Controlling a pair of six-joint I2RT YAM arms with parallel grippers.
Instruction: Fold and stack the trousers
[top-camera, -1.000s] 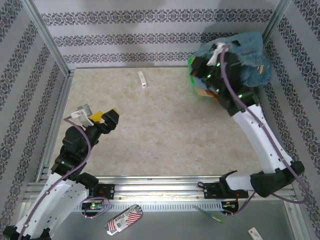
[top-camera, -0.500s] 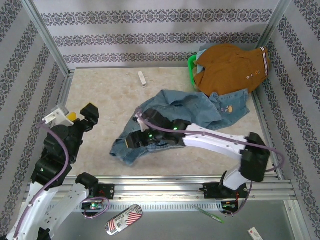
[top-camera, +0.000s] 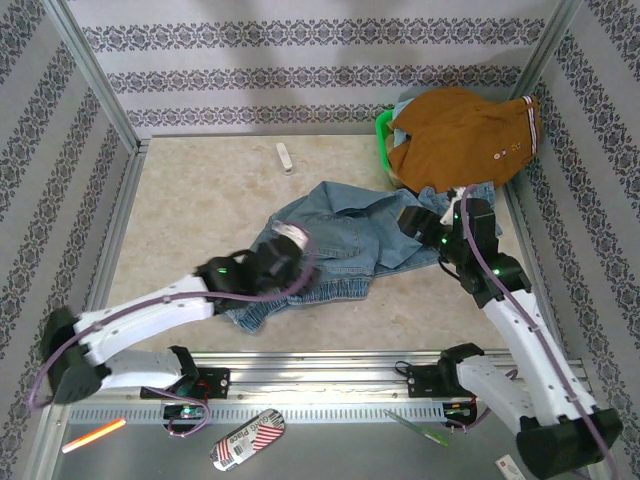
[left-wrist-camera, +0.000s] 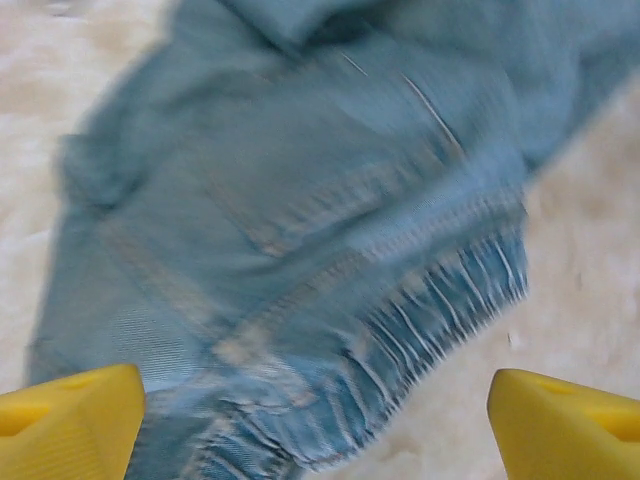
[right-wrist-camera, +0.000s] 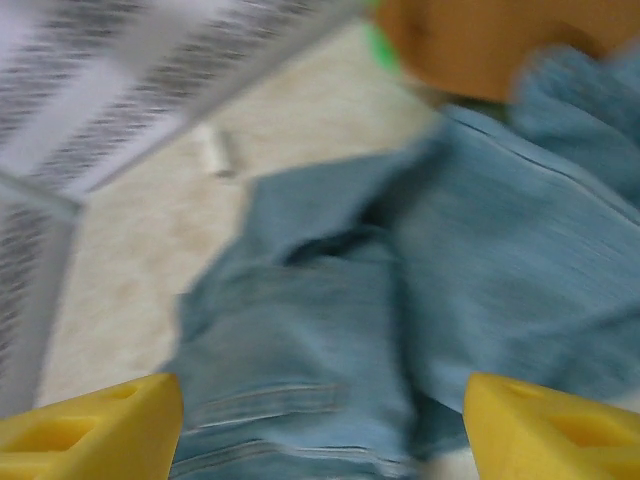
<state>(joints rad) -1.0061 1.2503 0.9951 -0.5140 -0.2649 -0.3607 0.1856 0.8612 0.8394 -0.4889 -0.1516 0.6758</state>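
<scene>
The left gripper (left-wrist-camera: 315, 425), yellow fingers spread wide, is over the faded light-blue denim trousers (top-camera: 340, 235) at their end farthest from the green-rimmed basket (top-camera: 381, 135). The right gripper (right-wrist-camera: 320, 420) (less widely spread, empty) hangs over the end nearest that basket.

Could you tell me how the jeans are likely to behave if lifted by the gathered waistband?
The trousers lie crumpled in folds, so they would probably sag limply rather than hold shape. They spread wide across the table, so the far end would likely drag behind. The gathered waistband looks thick, probably easy to pinch.
</scene>
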